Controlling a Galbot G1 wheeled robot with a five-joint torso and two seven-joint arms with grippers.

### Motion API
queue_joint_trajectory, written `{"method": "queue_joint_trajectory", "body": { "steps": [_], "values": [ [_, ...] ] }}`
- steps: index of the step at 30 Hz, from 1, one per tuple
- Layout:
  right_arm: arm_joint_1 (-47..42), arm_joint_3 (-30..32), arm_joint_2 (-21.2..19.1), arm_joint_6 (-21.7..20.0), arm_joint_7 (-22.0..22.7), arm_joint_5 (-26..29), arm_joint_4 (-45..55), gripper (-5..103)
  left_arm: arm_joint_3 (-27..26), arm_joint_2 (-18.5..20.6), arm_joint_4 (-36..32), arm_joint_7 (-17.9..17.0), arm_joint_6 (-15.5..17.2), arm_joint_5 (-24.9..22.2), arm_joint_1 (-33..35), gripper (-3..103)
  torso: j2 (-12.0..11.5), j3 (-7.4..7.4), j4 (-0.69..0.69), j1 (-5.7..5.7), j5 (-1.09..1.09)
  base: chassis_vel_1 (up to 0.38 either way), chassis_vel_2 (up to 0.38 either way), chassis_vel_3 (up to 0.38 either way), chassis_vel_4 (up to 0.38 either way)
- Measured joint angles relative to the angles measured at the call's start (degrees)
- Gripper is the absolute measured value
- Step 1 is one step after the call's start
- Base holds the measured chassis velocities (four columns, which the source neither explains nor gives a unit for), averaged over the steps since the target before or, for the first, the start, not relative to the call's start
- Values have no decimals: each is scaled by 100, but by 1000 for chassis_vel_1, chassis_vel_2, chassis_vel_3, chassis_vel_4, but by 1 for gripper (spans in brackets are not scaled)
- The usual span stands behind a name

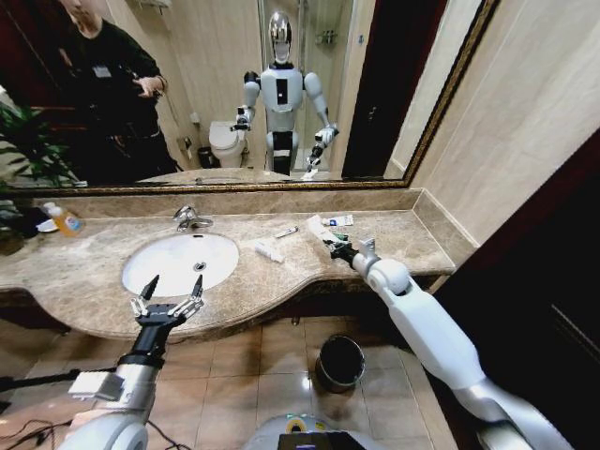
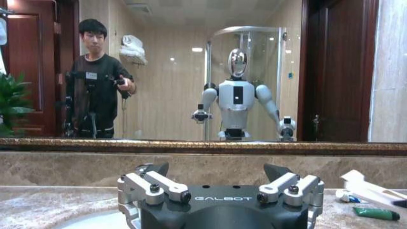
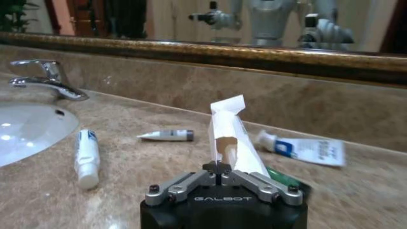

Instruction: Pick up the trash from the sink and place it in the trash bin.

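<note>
- Head view: left gripper [image 1: 170,288] hovers with fingers spread at the sink's [image 1: 130,262] near rim; right gripper [image 1: 335,246] moves above the counter [image 1: 394,234] among the trash, with the bin [image 1: 339,362] on the floor below.
- Left wrist view: spread fingers, nothing held; a green piece [image 2: 376,213] lies nearby.
- Right wrist view: jaws pinch a white paper wrapper [image 3: 229,136] at its lower end. It looks light and flimsy, so a grip low down suits it. White tubes [image 3: 86,157] lie beside it.

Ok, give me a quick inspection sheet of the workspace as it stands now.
Surface: beige marble counter, white sink.
Job's things: white paper wrapper, white tube, small tube, flat tube, green piece; trash bin on floor.
Clutter: orange bottle.
Grippers: right gripper shut on wrapper; left gripper open before the sink.
Cables: one on floor.
Surroundings: mirror.
</note>
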Motion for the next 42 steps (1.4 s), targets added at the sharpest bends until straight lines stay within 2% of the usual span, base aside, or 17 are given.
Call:
{"method": "queue_joint_trajectory", "body": {
  "steps": [8,18,22,26,35,37,42],
  "values": [
    [-1161,923,-457,53,-51,90,864,0,0,0,0,1,0,0,0,100,0,-1,-1,0,-1,0,0,0,0],
    [-2383,1753,-586,-79,-80,262,1676,0,0,0,0,0,0,0,0,100,0,0,0,0,-2,0,0,0,0],
    [-3155,2030,-442,-23,-161,220,2010,0,0,0,0,0,0,0,0,100,0,-1,-1,0,-1,0,0,0,0],
    [-3688,2097,-135,136,-288,-121,2153,0,0,0,0,0,0,0,0,100,0,-1,-1,-1,-2,0,0,0,0],
    [-4056,1913,465,268,-615,-956,1880,0,0,0,0,0,0,0,0,100,0,0,-1,-1,-2,0,0,0,0],
    [-4078,1792,664,387,-758,-1293,1592,0,0,0,0,0,0,0,0,100,0,0,-1,-1,-2,0,0,0,0],
    [-3931,1667,941,568,-913,-1651,974,0,0,0,0,0,0,0,0,100,0,0,0,-1,-1,0,0,0,0]
  ]
}}
